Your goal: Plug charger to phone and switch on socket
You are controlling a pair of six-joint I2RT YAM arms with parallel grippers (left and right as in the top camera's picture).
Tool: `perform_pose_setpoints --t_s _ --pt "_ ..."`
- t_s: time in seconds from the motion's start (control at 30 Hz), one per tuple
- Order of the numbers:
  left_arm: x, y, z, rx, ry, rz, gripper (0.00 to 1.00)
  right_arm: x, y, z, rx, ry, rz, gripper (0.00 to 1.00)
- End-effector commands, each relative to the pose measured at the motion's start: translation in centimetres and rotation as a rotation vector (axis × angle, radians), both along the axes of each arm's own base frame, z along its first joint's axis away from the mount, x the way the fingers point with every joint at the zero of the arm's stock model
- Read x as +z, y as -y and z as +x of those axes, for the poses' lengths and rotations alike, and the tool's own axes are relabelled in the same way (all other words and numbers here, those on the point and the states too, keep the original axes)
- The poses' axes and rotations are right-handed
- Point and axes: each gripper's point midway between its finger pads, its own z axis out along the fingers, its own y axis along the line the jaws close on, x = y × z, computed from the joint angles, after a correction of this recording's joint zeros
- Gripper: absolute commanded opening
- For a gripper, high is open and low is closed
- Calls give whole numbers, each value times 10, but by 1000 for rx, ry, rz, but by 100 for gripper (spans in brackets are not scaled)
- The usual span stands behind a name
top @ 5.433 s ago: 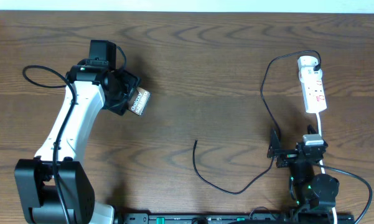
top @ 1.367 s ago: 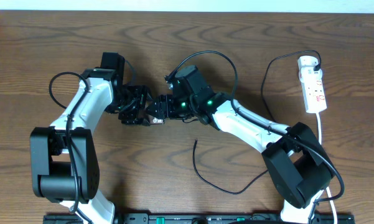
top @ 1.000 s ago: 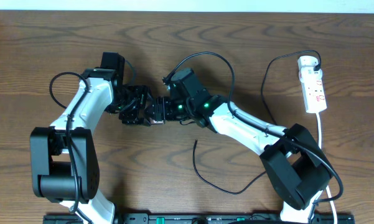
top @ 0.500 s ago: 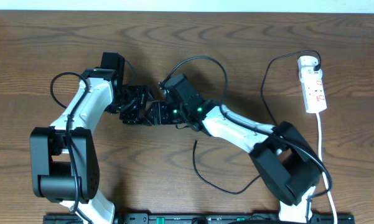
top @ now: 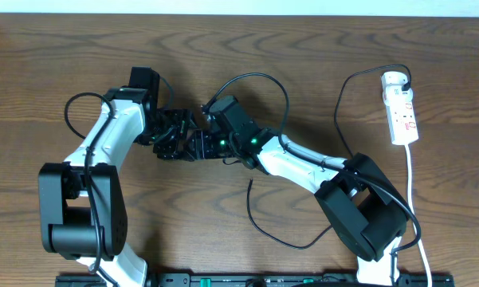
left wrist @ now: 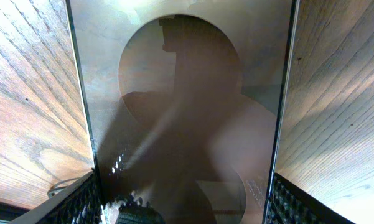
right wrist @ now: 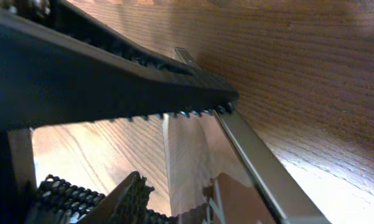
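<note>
On the bench [top: 303,48], cable [top: 250,191] and power strip [top: 400,108] lie untouched. Left gripper [top: 175,137] holds the phone [left wrist: 187,124]; right gripper [top: 210,143] at its edge, grip unclear.

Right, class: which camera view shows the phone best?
The left wrist view: the phone fills it, face and large circle plain. Overhead, the phone is only a dark sliver between the left gripper and right gripper. In the right wrist view the phone shows a slanting metallic edge and part of its glossy face.

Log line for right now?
stage: both arms at phone | left end effector: holds phone | right end effector: at phone, grip unclear | charger: lying loose | socket: untouched
</note>
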Motion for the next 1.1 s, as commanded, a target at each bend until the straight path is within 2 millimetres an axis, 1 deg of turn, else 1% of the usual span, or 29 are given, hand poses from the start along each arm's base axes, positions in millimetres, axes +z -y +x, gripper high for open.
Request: perform_pose_setpoints --t_s 0.0,0.1,0.17,0.37,0.6,1.07 --pt "4 3 3 7 4 -21 7 9 -6 1 14 14 25 43" --pt "4 3 3 7 4 -21 7 9 -6 1 15 13 25 41" --pt "4 3 3 7 5 -21 7 10 -7 1 13 9 28 36" --pt "4 3 3 4 6 -21 7 11 -8 0 18 7 35 30" --pt "4 3 3 -5 12 -20 7 14 -11 -1 31 8 54 27" --pt "4 3 3 -15 18 -19 7 14 -10 -1 31 8 54 19"
